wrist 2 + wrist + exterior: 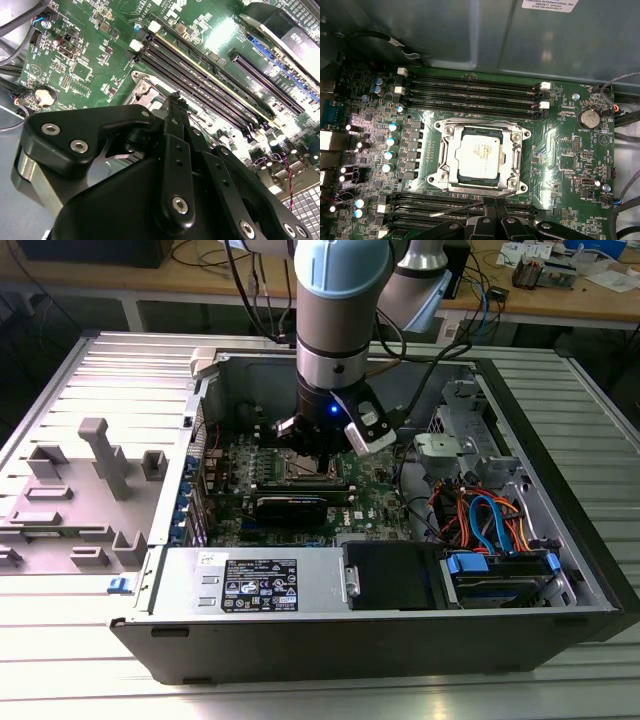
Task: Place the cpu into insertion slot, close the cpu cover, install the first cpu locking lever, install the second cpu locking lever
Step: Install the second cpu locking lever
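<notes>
In the first wrist view the cpu (pixel 477 155) lies flat in the insertion slot (pixel 448 131), silvery top up. The cpu cover (pixel 516 159) is down over it, framing the chip. A thin wire locking lever (pixel 455 210) runs along one side of the socket, and its end meets my gripper (pixel 492 206). The black fingers (pixel 176 125) are pressed together, with their tip just beside a corner of the insertion slot (pixel 142 90). From the exterior view, the gripper (pixel 318 455) hangs low over the socket, inside the open computer case.
Long black memory slots (pixel 470 87) flank the socket on both sides. A dark expansion card (pixel 290 508) sits close to the gripper. A power supply (pixel 255 585) and a drive cage with blue and orange cables (pixel 490 530) fill the case's near side. A grey fixture tray (pixel 85 490) lies outside, on the exterior view's left.
</notes>
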`<state>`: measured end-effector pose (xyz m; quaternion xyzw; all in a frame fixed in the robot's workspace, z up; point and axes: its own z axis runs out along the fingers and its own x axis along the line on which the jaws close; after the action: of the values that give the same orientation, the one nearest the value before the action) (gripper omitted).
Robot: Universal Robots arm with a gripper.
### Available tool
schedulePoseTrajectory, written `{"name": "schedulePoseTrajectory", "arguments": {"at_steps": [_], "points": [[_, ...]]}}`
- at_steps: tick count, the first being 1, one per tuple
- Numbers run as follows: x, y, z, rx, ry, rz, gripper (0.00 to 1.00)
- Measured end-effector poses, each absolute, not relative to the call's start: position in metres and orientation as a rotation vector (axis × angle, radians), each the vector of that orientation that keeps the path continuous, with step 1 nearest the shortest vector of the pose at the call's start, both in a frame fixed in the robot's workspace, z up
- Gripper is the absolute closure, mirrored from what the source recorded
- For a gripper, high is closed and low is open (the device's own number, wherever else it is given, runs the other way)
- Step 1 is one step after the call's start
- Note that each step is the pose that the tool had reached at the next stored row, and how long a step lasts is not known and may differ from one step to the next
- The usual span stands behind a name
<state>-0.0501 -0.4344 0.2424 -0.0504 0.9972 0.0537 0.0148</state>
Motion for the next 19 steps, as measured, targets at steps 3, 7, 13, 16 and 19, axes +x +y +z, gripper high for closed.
{"name": "schedulePoseTrajectory", "arguments": {"at_steps": [3,7,13,16,19], "points": [[-0.0502,-0.4345,0.2424,-0.157,3.107,0.170,0.89],[-0.0502,-0.4345,0.2424,-0.154,3.168,0.194,0.89],[-0.0502,-0.4387,0.2408,-0.150,3.238,0.207,0.89],[-0.0514,-0.4396,0.2384,-0.150,3.249,0.211,0.89],[-0.0525,-0.4429,0.2370,-0.151,3.249,0.230,0.89]]}}
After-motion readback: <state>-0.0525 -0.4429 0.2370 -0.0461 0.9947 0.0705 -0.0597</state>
